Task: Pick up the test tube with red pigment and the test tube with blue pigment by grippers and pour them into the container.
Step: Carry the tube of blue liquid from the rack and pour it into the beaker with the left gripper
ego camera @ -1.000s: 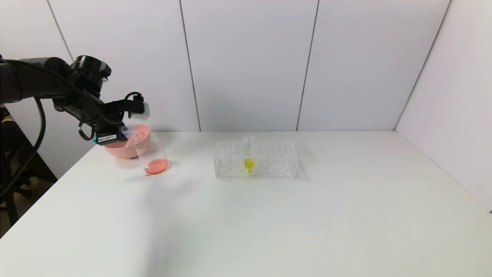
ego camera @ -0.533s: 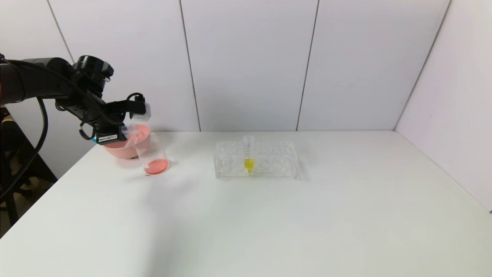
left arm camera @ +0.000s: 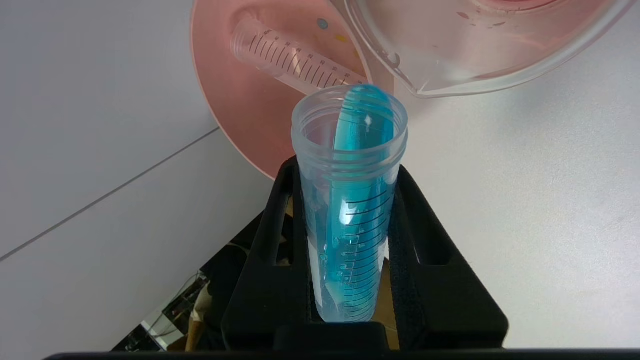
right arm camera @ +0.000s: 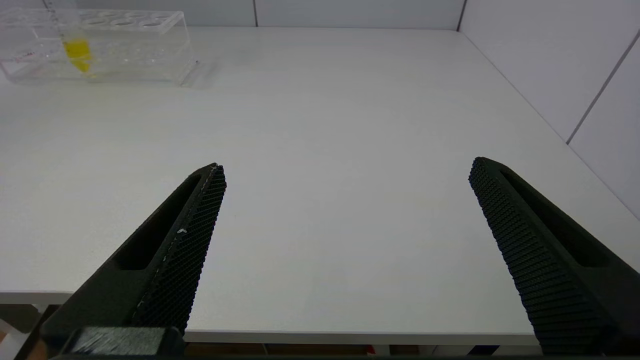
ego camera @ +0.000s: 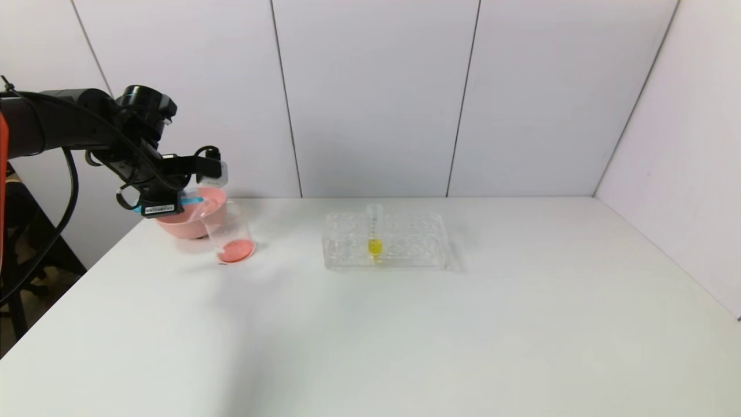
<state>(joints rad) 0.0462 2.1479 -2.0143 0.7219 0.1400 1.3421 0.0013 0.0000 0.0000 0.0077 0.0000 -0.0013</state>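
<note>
My left gripper (ego camera: 186,202) is shut on the test tube with blue pigment (ego camera: 193,200), held tipped near level at the lip of the container (ego camera: 230,231). The container is a clear beaker with red-orange liquid at its bottom. In the left wrist view the blue tube (left arm camera: 350,210) sits between the fingers (left arm camera: 270,240) of my gripper (left arm camera: 346,169). Blue liquid lies along its wall up to the mouth, just short of the container's rim (left arm camera: 480,80). No tube with red liquid shows. My right gripper (right arm camera: 347,167) is open and empty over the table's near edge.
A pink bowl (ego camera: 215,204) stands behind the container, with an empty graduated tube (left arm camera: 295,62) lying in it. A clear rack (ego camera: 405,243) at mid-table holds a yellow-liquid tube (ego camera: 374,234). The wall is close behind the bowl. The table's left edge is near my left arm.
My left wrist has shifted slightly right and turned a little with the blue tube in it. The liquid in the container still looks red-orange. Nothing else moved.
</note>
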